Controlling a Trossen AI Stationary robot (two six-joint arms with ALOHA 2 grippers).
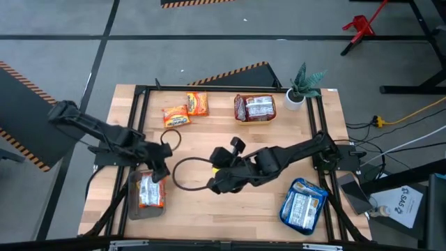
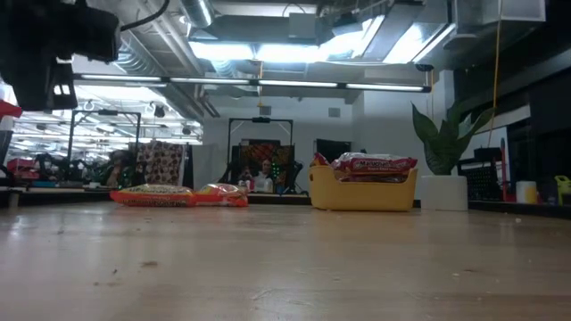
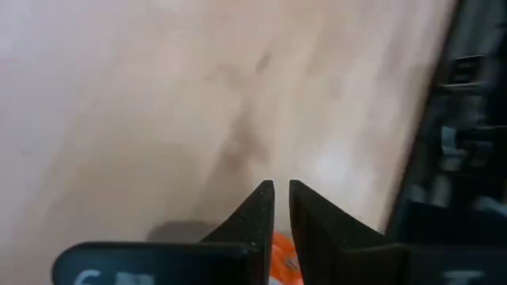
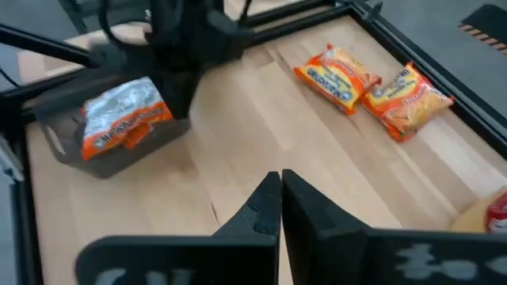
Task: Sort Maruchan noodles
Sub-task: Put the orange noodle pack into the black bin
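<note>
While the left end effector (image 1: pixel 162 169) hangs over the grey tray (image 1: pixel 132 209) near the table's front left corner, its fingers (image 3: pixel 255 218) stand almost together with only a thin slit between them. A scrap of orange wrapper shows just below the tips in the left wrist view, but the fingers only hover above it. The tray holds orange noodle packets (image 1: pixel 150 193), seen silver and orange from the right wrist view.

The right end effector (image 1: pixel 218 183) sits over the middle of the table (image 1: pixel 209 132), fingers pressed together and holding nothing, with bare wood below.

Two more orange packets (image 1: pixel 186 110) lie loose near the back edge, left of centre, just beside each other. A yellow bowl (image 1: pixel 255 117) at the back, right of centre, carries red-and-white packets (image 1: pixel 258 106). Blue-and-white packets (image 1: pixel 304 204) fill a container near the front right corner. A potted plant (image 1: pixel 302 87) stands at the back right corner.

A black frame runs along the table's edges. Open wood lies between the bowl, the loose packets and the two arms, and along the front edge between the tray and the blue-and-white packets.
</note>
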